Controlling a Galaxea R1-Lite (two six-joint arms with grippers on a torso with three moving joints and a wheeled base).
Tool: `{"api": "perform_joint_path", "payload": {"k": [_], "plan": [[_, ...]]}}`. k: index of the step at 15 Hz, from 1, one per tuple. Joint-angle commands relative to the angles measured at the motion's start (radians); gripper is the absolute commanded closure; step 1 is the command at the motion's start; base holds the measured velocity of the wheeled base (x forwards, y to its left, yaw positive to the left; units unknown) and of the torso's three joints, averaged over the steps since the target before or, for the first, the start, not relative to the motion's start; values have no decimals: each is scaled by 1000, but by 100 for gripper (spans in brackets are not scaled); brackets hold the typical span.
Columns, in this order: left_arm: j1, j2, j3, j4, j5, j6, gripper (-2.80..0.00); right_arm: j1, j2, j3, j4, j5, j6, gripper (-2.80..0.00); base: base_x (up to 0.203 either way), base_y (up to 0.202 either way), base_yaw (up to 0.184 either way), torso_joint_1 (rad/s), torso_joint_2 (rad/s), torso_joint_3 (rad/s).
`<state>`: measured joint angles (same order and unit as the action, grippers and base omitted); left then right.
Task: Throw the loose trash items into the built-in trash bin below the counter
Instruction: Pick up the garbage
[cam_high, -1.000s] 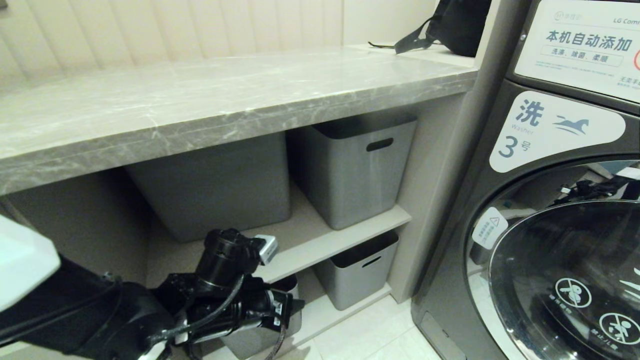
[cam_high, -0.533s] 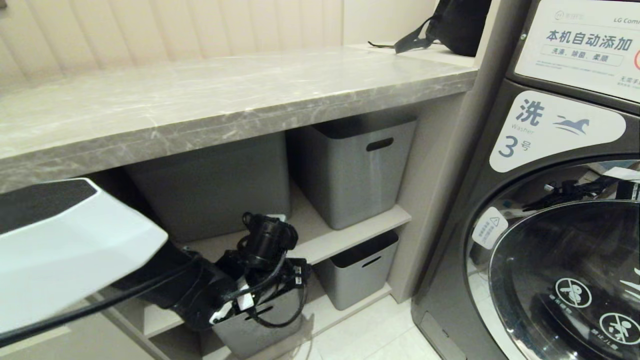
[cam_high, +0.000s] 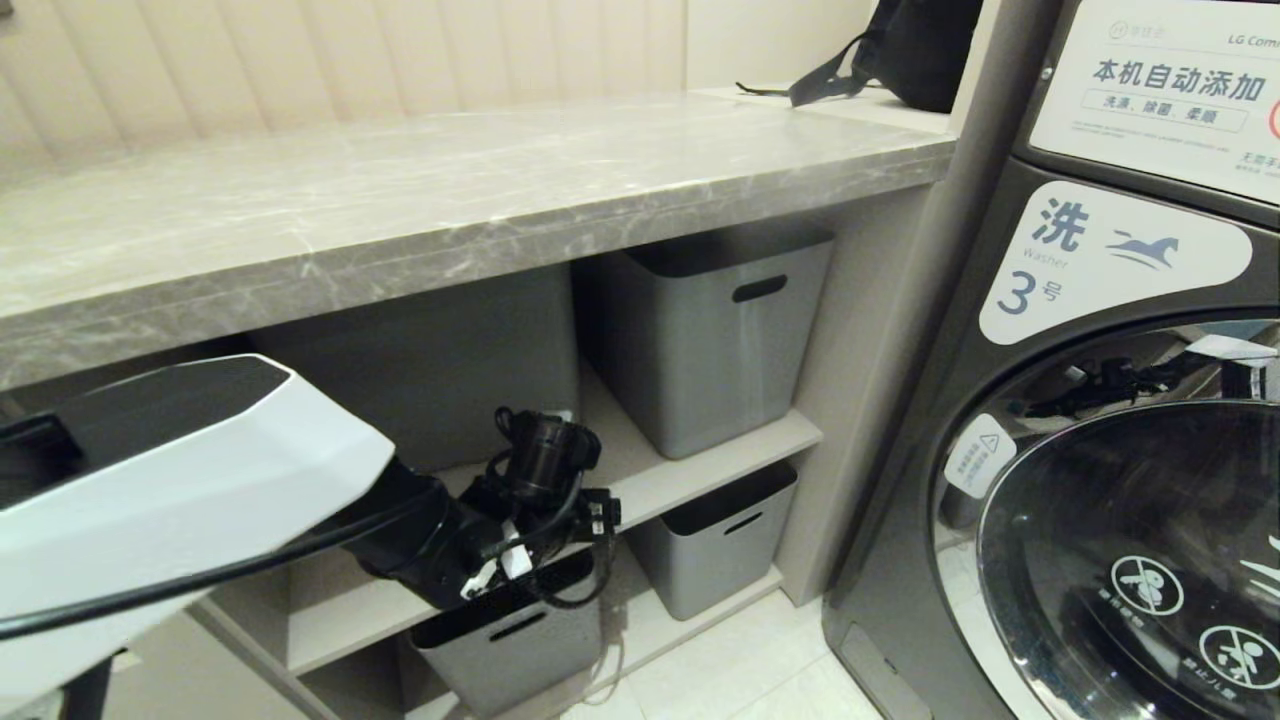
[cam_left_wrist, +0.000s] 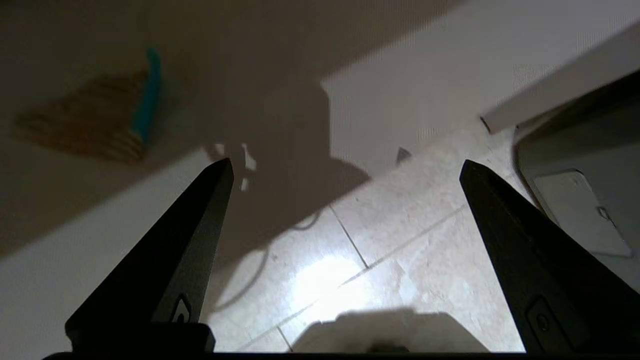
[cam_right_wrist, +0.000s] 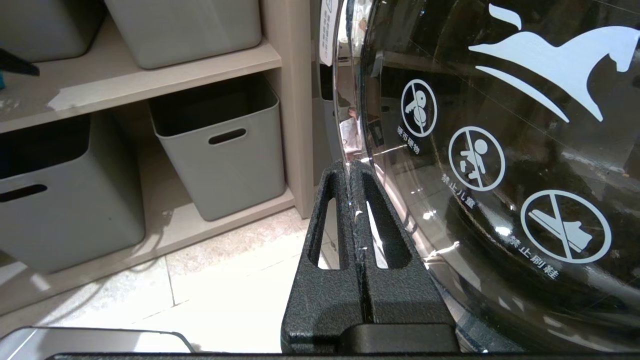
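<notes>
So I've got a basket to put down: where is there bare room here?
The counter is bare along most of its length, bordered by the ribbed wall behind and a black bag at its far right end. The tiled floor before the washer is free. The shelves below are crowded with grey bins and the left arm.

The left arm reaches in below the desk, wrist bent downward. The left gripper has its two fingers spread wide with nothing between them. The right gripper, fingers pressed together, hangs low, well right of the desk.
</notes>
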<state>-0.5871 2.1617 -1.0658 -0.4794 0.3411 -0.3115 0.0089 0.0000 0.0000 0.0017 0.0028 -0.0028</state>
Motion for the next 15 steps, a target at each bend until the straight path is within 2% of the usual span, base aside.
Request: {"api": "perform_joint_path", "payload": {"k": [1, 5, 9, 15], "plan": [[35, 10, -12, -53, -1, 60, -280, 0, -2, 0, 0, 0, 0, 0, 0, 0, 0, 0, 0, 0], [84, 0, -9, -84, -15, 140, -280, 0, -2, 0, 0, 0, 0, 0, 0, 0, 0, 0, 0, 0], [142, 46, 22, -150, -15, 144, -280, 0, -2, 0, 0, 0, 0, 0, 0, 0, 0, 0, 0, 0], [156, 116, 10, -191, -20, 160, -280, 0, -2, 0, -2, 0, 0, 0, 0, 0, 0, 0, 0, 0]]}}
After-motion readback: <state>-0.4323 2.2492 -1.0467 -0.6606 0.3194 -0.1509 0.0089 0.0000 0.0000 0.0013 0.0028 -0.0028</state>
